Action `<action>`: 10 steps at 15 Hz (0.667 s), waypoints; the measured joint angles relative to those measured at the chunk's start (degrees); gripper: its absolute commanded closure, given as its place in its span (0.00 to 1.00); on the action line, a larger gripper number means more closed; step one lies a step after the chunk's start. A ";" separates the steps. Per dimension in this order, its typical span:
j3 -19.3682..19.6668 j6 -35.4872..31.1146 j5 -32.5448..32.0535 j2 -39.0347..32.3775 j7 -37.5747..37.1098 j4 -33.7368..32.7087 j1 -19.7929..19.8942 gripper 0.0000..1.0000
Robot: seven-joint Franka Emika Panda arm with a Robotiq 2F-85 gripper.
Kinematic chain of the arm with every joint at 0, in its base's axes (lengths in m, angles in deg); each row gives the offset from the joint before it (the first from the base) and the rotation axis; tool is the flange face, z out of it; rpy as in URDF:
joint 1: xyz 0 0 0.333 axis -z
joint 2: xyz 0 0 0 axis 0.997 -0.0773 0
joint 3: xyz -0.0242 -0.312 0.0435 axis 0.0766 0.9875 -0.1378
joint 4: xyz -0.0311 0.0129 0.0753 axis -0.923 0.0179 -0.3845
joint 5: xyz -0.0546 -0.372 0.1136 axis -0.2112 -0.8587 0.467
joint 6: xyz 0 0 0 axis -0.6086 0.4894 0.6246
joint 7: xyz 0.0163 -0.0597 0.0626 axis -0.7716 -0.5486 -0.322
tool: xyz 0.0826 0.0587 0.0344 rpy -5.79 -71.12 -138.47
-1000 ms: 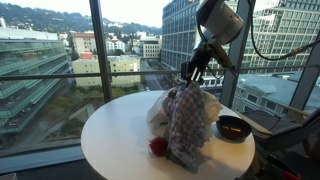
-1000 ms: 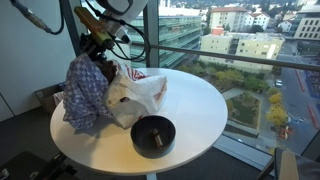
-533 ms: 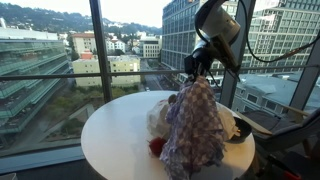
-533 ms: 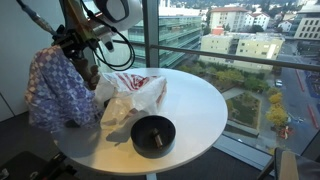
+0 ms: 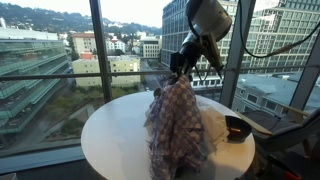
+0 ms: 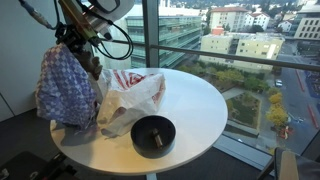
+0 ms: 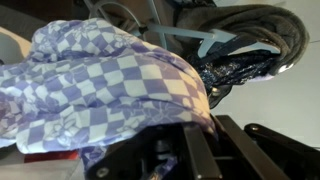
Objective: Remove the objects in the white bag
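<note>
Gripping the checkered cloth [image 6: 65, 85] in the closed end effector [image 6: 76, 44], moved sideways and slightly up within the last second, dangling beside the white bag at the counter [image 6: 205, 110] edge, probably ready for setting down.

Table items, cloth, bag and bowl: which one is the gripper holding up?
The blue-and-white checkered cloth, which hangs from the closed gripper. The white bag and the black bowl both rest on the table.

Daylight through windows, backlit exterior views, blurry close wrist view
</note>
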 measured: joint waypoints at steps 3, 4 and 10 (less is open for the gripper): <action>-1.37 -3.29 1.25 -1.13 1.85 -2.80 -1.10 0.95; -1.82 -4.46 1.26 -1.75 2.84 -3.81 -1.51 0.95; -3.56 -22.02 -6.84 -9.41 9.43 -7.02 -3.91 0.96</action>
